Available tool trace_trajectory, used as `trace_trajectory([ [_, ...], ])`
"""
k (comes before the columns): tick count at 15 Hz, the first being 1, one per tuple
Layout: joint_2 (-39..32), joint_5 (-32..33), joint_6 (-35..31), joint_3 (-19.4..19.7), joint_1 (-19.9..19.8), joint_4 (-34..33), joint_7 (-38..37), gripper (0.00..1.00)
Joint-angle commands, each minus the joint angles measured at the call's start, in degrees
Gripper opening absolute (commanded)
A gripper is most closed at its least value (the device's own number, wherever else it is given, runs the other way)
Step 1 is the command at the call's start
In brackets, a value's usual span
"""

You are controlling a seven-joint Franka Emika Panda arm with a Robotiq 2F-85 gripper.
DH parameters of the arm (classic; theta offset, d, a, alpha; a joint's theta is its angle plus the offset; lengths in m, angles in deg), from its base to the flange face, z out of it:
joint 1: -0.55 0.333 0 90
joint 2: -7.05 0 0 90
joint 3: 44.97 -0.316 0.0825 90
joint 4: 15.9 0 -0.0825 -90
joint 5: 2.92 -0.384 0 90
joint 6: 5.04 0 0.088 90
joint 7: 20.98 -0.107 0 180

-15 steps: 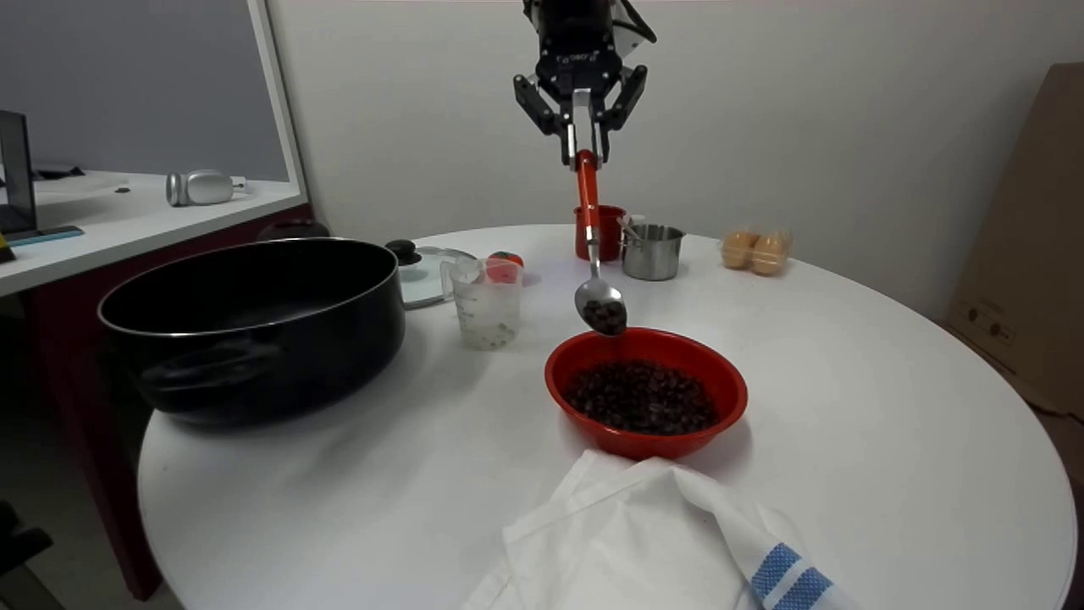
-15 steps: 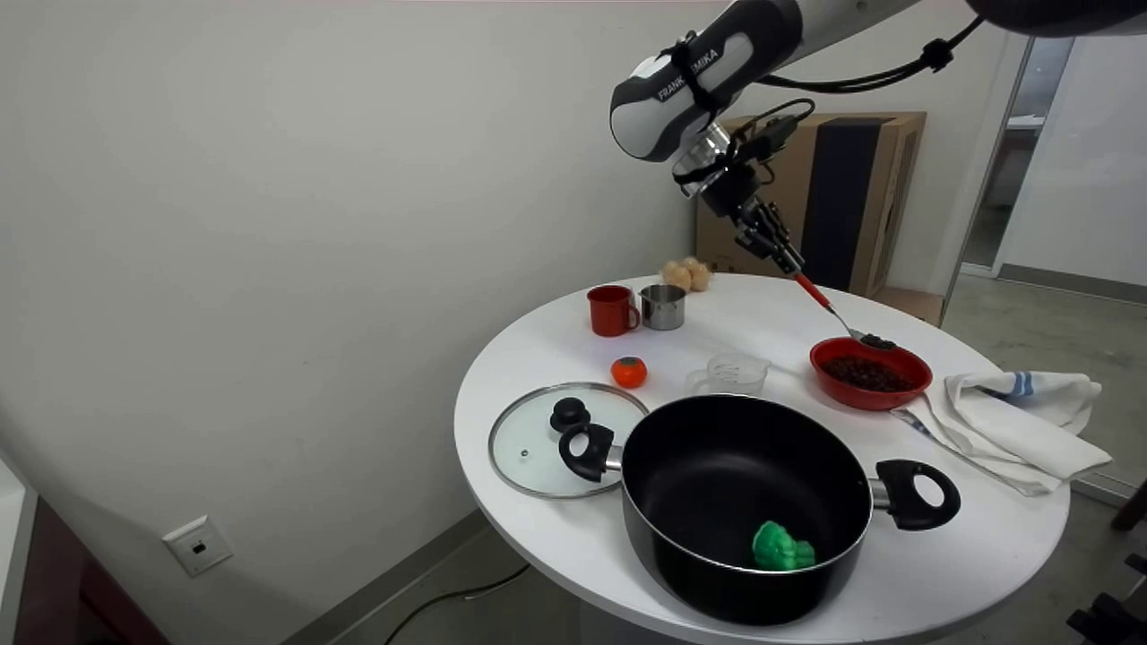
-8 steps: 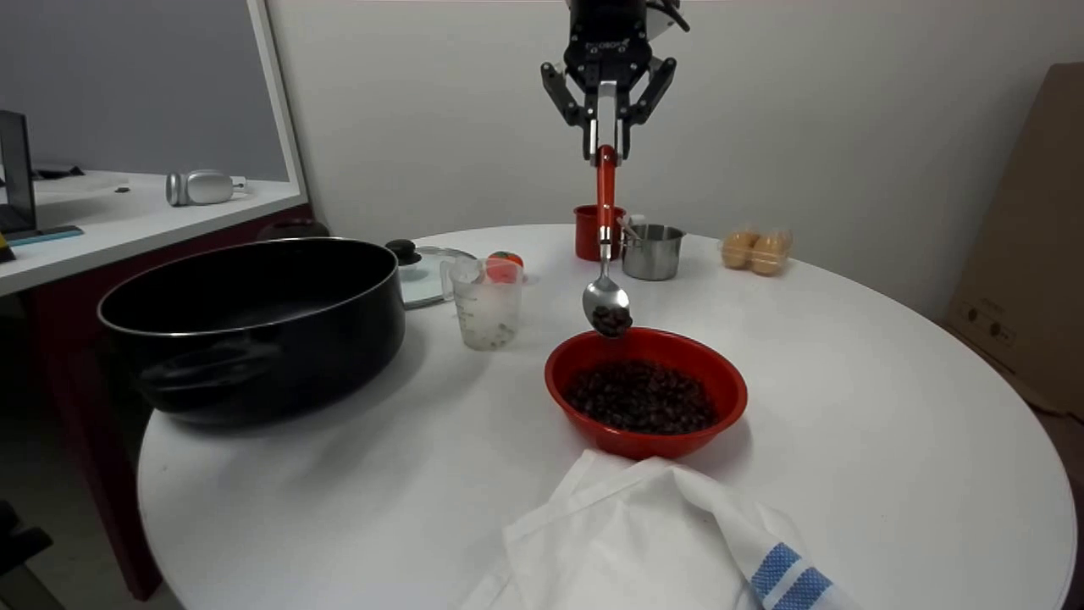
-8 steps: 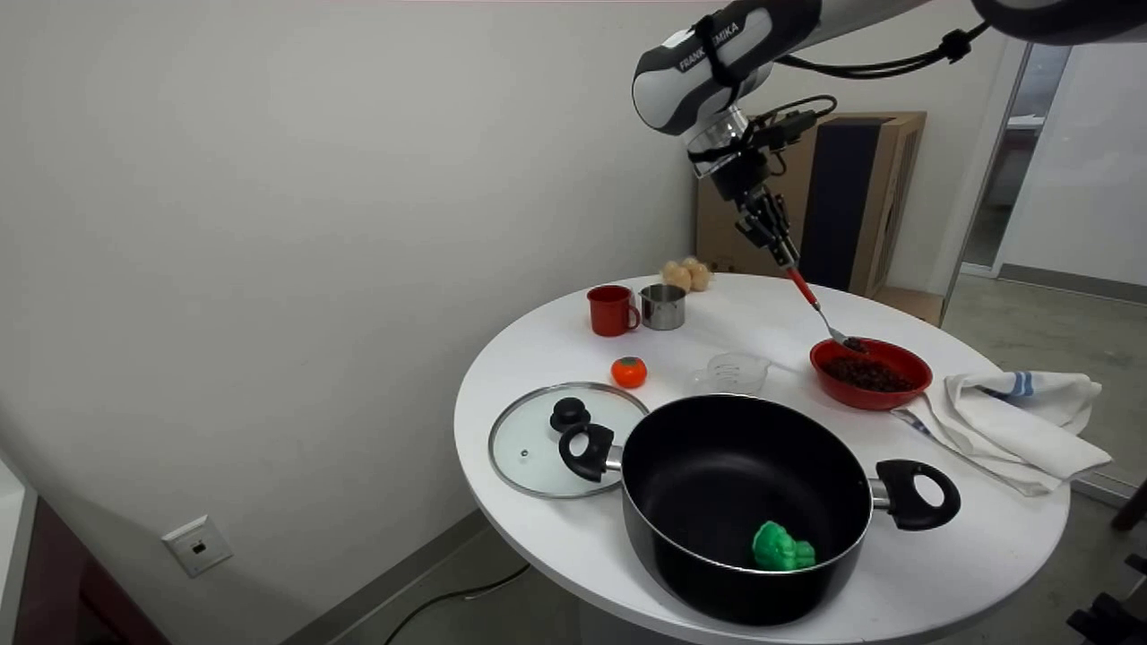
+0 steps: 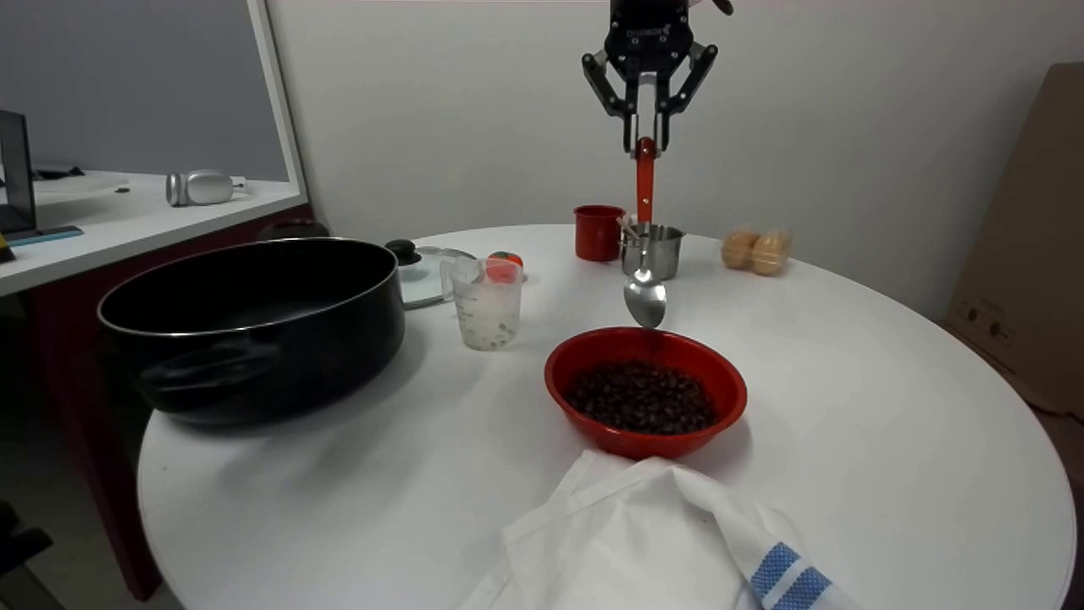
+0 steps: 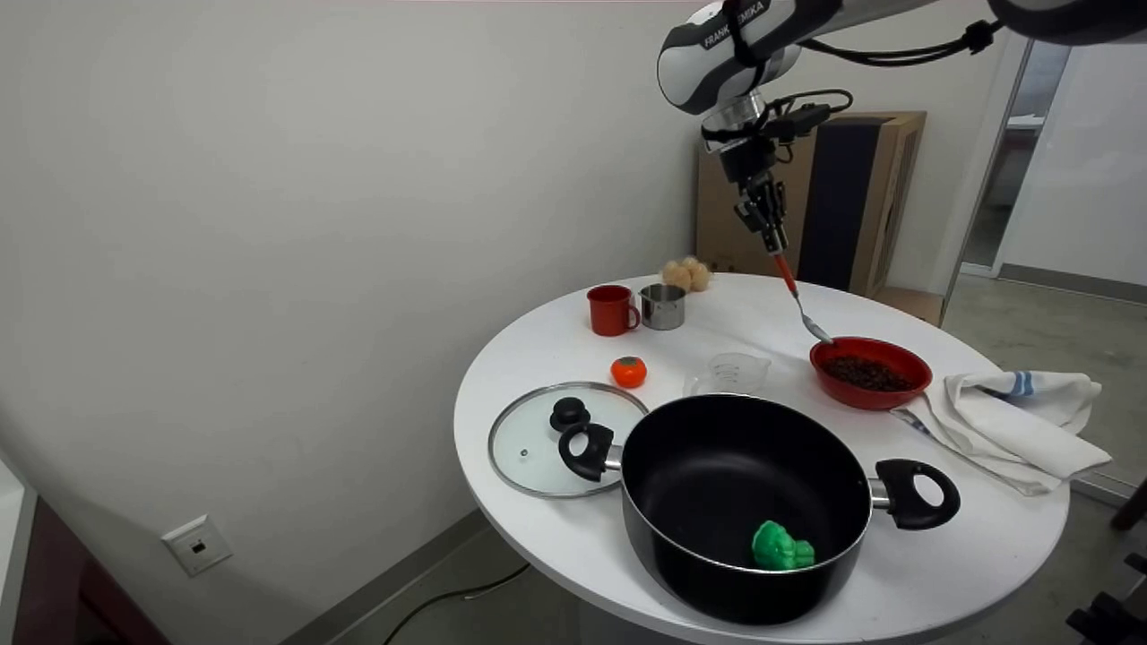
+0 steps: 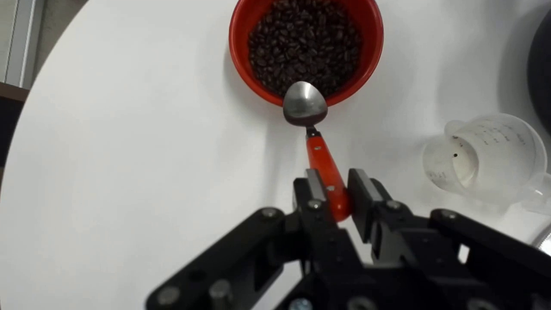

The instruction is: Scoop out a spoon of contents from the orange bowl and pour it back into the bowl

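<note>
White desk (image 5: 847, 356): orange bowl (image 5: 650, 445), contents (image 7: 301, 47) inside. Jaws are closed on the red-handled spoon (image 7: 318, 150); its bare scoop (image 7: 304, 105) is near the bowl's rim (contact unclear). Presumably poured: lift clear before retracting.

Tally: one gripper (image 5: 646, 149), one spoon (image 7: 321, 151), one orange bowl (image 5: 648, 445); dark beans (image 5: 641, 398) too many to count. Further noted: one worktop (image 5: 889, 474), one black pot (image 6: 717, 587), two pot handles (image 6: 903, 502), one lid (image 6: 538, 461), one measuring cup (image 5: 489, 309), one red cup (image 6: 611, 313), one metal cup (image 6: 663, 312), one fruit (image 6: 628, 373), one green object (image 6: 778, 548), one cloth (image 5: 644, 542), at least two egg-like items (image 5: 769, 252).
</note>
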Motion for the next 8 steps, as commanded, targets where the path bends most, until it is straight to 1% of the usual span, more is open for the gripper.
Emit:
trace_trajectory([
  [1,-0.21,-0.85,-1.98,-0.38,-0.31,-0.85,-1.11,0.05],
  [8,0.01,-0.53,-0.49,-0.23,0.28,1.58,-1.6,0.05],
])
